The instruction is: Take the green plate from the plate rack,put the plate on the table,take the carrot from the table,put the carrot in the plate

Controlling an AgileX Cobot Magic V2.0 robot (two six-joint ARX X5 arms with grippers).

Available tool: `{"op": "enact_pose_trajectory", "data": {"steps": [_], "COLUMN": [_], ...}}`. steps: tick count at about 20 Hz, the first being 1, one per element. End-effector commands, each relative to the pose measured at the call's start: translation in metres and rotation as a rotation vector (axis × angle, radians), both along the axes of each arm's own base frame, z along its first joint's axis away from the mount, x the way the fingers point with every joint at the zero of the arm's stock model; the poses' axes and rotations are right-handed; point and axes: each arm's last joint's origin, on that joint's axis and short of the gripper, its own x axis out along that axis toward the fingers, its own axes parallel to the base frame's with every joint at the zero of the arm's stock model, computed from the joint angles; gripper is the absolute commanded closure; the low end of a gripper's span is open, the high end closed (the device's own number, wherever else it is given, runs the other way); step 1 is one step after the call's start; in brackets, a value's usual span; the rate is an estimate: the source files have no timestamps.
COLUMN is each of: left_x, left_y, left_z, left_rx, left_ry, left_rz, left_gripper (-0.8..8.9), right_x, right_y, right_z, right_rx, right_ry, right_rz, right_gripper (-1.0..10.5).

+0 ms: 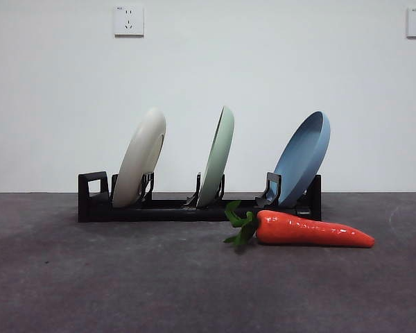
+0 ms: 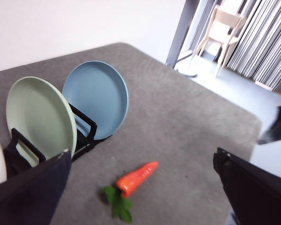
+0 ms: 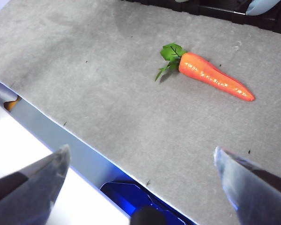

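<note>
The green plate [image 1: 217, 158] is sitting upright in the middle slot of the plate rack [image 1: 166, 207], leaning slightly, with a cream-white plate [image 1: 140, 157] in the slot on one side and a light blue plate [image 1: 302, 159] on the other. The rack is standing at the back of the table [image 1: 125, 277], near a white wall [image 1: 263, 69] carrying two sockets [image 1: 128, 21].

The carrot [image 1: 312, 229] is lying flat on the table just in front of the rack, below the blue plate, leafy top pointing toward the middle of the rack and tip pointing away, not touching the rack.

Left gripper [image 2: 140, 187] is hovering with jaws spread wide, gripping nothing, looking down at the green plate [image 2: 40, 117], the blue plate and the carrot [image 2: 136, 178]. Right gripper [image 3: 140, 183] is also hanging with jaws wide apart and empty, over the near table edge, well apart from the carrot [image 3: 213, 77]. Neither arm is showing in the front view.
</note>
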Motion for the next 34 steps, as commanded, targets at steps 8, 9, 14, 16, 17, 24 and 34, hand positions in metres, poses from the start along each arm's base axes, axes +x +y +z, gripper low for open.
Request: {"op": "enact_pose_trajectory", "data": {"steps": [8,9,14,16,17,24,34], "left_x": [0.109,0.121,0.159,0.167,0.17,0.173,0.173], "left_y": [-0.107,-0.115,-0.136,-0.141,-0.142,-0.149,-0.149], "left_z": [-0.045,-0.055,-0.115,-0.135,-0.142,-0.156,-0.155], "left_rx": [0.054,0.064,0.122,0.145,0.159,0.161,0.109], "left_ry": [-0.091,-0.095,-0.056,-0.03,-0.02,-0.004,0.05], "left_rz": [0.11,0.139,0.212,0.217,0.229,0.218,0.241], "left_gripper": [2.79,2.79,2.79,2.79,2.8,7.33,8.22], "right_x": [0.004,0.005,0.005,0.005,0.005,0.005,0.005], "right_y": [0.001,0.001,0.001,0.001,0.001,0.001,0.001], "right_z": [0.0,0.0,0.0,0.0,0.0,0.0,0.0], "right_rx": [0.0,0.0,0.004,0.005,0.004,0.005,0.005], "right_ry": [0.015,0.016,0.022,0.023,0.022,0.022,0.022], "right_rz": [-0.005,-0.005,-0.01,-0.011,-0.011,-0.011,-0.011], "right_gripper": [2.6,2.6,2.6,2.6,2.6,2.6,2.6]}}
